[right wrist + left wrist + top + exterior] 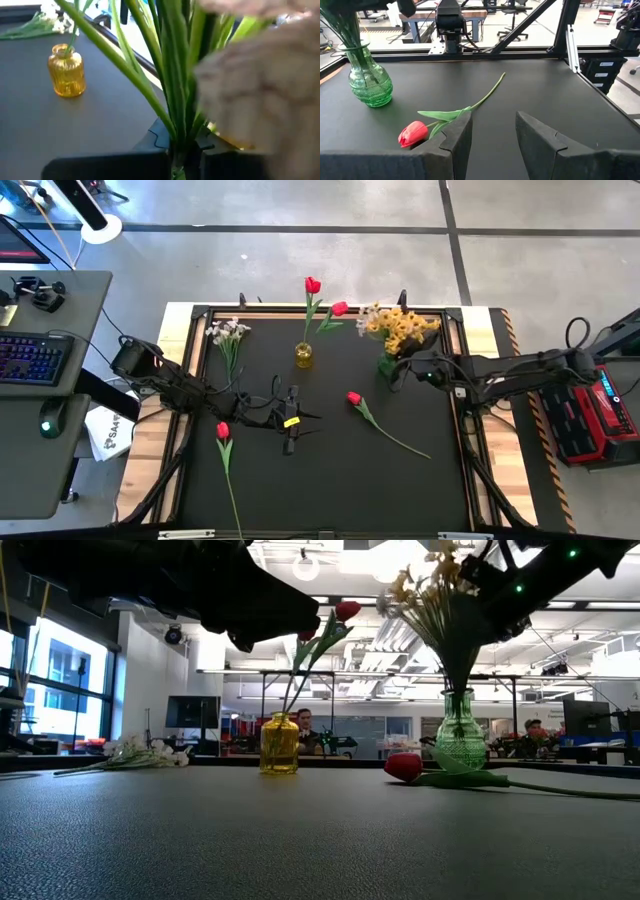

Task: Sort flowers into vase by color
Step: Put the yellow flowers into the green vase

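Your left gripper [291, 423] reaches in from the left edge of the black-topped bench [400, 480] and hovers near its middle, fingers [455, 137] spread apart and empty, aimed at a loose red tulip with a thin green stem [380, 424] lying just right of centre. Your right gripper [393, 367] stretches in from the right edge to the green glass vase [460, 735] near the far edge, its fingers closed on the green stems [170, 100] of the yellow and white blossom sprays [398, 326] standing in that vase. The small amber glass vase [303, 356] at the middle of the far edge holds two red tulips [325, 297]. White blossom sprays [229, 334] lie at the far-left corner, and another red tulip [226, 455] lies toward the near-left (its stem pointing at the near edge). You can read no writing clearly.
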Robot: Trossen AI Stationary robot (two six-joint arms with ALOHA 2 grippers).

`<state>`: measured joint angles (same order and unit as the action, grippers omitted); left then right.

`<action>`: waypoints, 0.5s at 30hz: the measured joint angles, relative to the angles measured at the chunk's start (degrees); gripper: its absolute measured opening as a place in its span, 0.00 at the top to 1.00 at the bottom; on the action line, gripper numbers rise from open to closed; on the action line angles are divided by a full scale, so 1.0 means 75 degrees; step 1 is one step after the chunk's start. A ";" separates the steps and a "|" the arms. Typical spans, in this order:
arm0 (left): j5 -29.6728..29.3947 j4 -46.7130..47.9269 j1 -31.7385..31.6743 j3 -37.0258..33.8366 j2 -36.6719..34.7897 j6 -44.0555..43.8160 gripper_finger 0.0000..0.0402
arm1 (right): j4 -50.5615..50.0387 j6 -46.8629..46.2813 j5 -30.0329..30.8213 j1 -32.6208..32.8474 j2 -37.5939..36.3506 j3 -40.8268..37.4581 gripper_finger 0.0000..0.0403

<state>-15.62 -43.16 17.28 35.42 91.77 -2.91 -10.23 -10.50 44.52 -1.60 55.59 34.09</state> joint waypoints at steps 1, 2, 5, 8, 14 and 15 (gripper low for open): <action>0.0000 0.0002 0.0000 0.0000 0.0000 0.0000 0.65 | -0.0037 -0.0009 -0.0072 -0.0029 0.0028 0.0000 1.00; 0.0000 0.0003 0.0000 0.0000 0.0000 0.0000 0.65 | -0.0084 -0.0042 -0.0097 -0.0050 0.0059 0.0000 1.00; 0.0000 0.0003 0.0000 0.0000 0.0000 0.0000 0.65 | -0.0229 -0.0182 -0.0135 -0.0094 0.0150 0.0000 0.99; 0.0000 0.0006 0.0000 0.0000 0.0000 0.0000 0.65 | -0.0291 -0.0220 -0.0137 -0.0091 0.0236 0.0000 0.98; 0.0000 0.0018 0.0000 0.0000 0.0000 0.0002 0.65 | -0.0361 -0.0343 -0.0010 -0.0091 0.0257 -0.0006 0.91; 0.0000 0.0021 0.0000 0.0000 0.0000 0.0001 0.65 | -0.0355 -0.0341 -0.0012 -0.0091 0.0257 -0.0006 0.89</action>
<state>-15.62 -43.00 17.28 35.42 91.77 -2.91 -12.89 -13.06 44.43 -2.28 57.52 34.04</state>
